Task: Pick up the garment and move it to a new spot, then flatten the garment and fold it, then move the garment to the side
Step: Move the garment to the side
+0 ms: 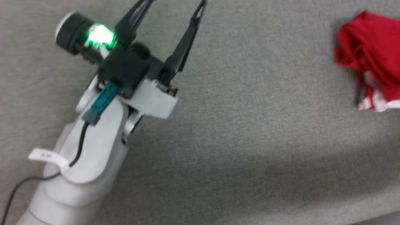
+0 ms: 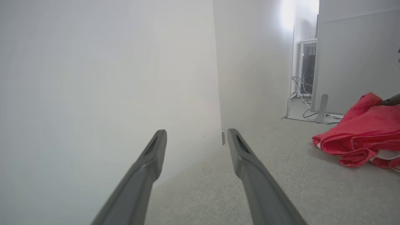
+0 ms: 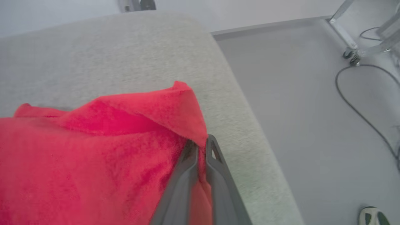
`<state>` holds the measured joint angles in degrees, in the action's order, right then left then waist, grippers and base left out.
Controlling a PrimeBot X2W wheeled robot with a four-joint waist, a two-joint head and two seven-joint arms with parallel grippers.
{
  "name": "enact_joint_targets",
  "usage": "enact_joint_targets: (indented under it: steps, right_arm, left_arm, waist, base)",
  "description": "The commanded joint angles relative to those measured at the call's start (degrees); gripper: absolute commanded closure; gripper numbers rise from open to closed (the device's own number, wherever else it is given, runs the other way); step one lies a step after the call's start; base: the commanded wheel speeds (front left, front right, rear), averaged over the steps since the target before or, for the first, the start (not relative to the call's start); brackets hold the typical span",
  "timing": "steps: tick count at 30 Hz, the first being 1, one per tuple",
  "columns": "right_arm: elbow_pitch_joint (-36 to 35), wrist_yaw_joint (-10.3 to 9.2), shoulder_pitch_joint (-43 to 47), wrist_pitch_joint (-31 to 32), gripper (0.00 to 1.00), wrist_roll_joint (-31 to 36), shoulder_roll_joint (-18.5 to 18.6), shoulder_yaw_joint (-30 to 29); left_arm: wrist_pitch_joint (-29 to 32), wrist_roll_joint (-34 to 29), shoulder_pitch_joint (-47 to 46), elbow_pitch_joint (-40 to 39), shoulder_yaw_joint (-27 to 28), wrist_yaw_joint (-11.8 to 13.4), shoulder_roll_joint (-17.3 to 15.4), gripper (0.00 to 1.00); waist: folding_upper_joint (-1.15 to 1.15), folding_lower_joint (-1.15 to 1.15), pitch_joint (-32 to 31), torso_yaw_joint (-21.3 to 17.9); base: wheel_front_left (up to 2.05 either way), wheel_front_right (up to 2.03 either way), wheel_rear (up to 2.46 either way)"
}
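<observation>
Clearly crumpled, the garment (image 1: 372, 53) is seen as a red heap at the right edge of the head view, well apart from the left gripper (image 1: 176, 4), whose jaws are held wide. White and red-striped trim is shown at the heap's lower end; no lettering can be read on it. A fold of its soft knit is pinched between the nearly closed jaws of the right gripper (image 3: 201, 142), near the rounded edge of the grey woven surface (image 3: 125, 53). A white tag (image 1: 47, 156) on the left arm's cable is too blurred to be read.
</observation>
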<state>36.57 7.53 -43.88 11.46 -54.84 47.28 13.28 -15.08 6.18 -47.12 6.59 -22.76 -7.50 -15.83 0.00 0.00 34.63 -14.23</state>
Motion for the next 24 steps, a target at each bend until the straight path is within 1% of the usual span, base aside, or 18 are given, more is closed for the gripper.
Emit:
enact_joint_targets:
  steps: [1, 5, 7, 10, 12, 17, 21, 23, 24]
  right_arm:
    - [1.4, -0.09, -2.0, -1.6, 1.0, 0.7, 0.2, -0.2]
    - [7.4, -0.09, -7.7, -6.7, 1.0, 2.8, -0.4, 0.9]
    - [9.3, -0.09, -10.6, -8.3, 1.0, 2.0, -1.6, 1.3]
    - [12.0, -0.09, -14.5, -10.7, 1.0, 2.4, -1.7, 2.7]
    - [14.2, -0.09, -16.8, -12.7, 1.0, 3.8, -2.0, 4.1]
    - [20.9, -0.09, -21.5, -16.9, 1.0, 6.7, -4.0, 6.7]
    - [25.1, -0.09, -23.4, -19.0, 1.0, 7.8, -5.3, 8.7]
    - [27.3, -0.09, -24.2, -20.8, 1.0, 8.6, -5.4, 9.4]
    - [28.1, -0.09, -24.3, -21.3, 0.73, 8.7, -5.8, 9.7]
  left_arm:
    - [-0.1, 0.4, -1.3, 0.6, -0.4, 0.1, -0.3, 0.0]
    - [-0.1, 0.7, -5.2, 2.0, -2.7, 0.1, -0.5, 0.0]
    - [-0.1, 0.9, -6.5, 2.3, -3.5, 0.1, -0.9, 0.0]
    - [-0.1, 0.8, -8.2, 2.4, -4.2, 0.1, -1.6, 0.0]
    - [-0.1, 0.6, -9.0, 2.4, -4.6, 0.1, -2.0, 0.0]
    - [-0.1, 0.5, -9.4, 2.9, -4.9, 0.1, -2.6, 0.0]
    - [0.0, 0.4, -8.8, 2.8, -4.7, 0.1, -3.0, 0.0]
    - [0.0, 0.4, -8.6, 2.7, -4.6, 0.1, -3.2, 0.0]
    - [0.0, 0.4, -8.5, 2.6, -4.5, 0.1, -3.1, 0.0]
  waist:
    - [0.0, 0.0, 4.9, -4.3]
    - [0.0, 0.0, 6.6, -4.4]
    - [0.0, 0.0, 7.4, -4.2]
    - [0.0, 0.0, 8.9, -4.0]
    - [0.0, 0.0, 9.7, -3.7]
    - [0.0, 0.0, 10.5, -3.0]
    - [0.0, 0.0, 10.3, -2.5]
    - [0.0, 0.0, 10.0, -2.3]
    - [0.0, 0.0, 9.8, -2.2]
  base:
    - [0.0, 0.0, 0.0]
    - [0.0, 0.0, 0.0]
    - [0.0, 0.0, 0.0]
    - [0.0, 0.0, 0.0]
    - [0.0, 0.0, 0.0]
    - [0.0, 0.0, 0.0]
    - [0.0, 0.0, 0.0]
    - [0.0, 0.0, 0.0]
    - [0.0, 0.0, 0.0]
